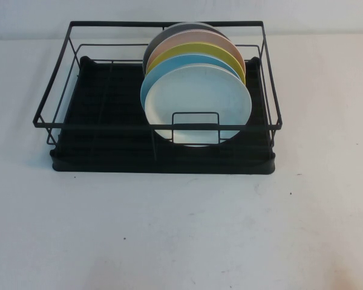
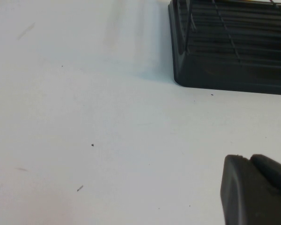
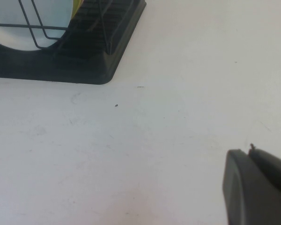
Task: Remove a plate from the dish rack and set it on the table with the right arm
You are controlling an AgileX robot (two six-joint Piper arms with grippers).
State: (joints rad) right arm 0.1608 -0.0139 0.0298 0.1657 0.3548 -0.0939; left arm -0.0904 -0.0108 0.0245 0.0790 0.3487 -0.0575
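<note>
While the white plate (image 1: pixel 199 99) stands upright at the front of a row in the dish rack (image 1: pixel 103 121) on the table (image 1: pixel 181 229), each wrist view shows only a corner of its gripper, left gripper (image 2: pixel 255 190) and right gripper (image 3: pixel 257 187), above bare table near the rack; their fingers are pressed together

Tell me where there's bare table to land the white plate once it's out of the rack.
The table is bare in front of the dish rack and on both sides. The rack's right half is crowded with the plate and coloured ones behind. The left claw and right claw sit low over bare table near its front corners.
</note>
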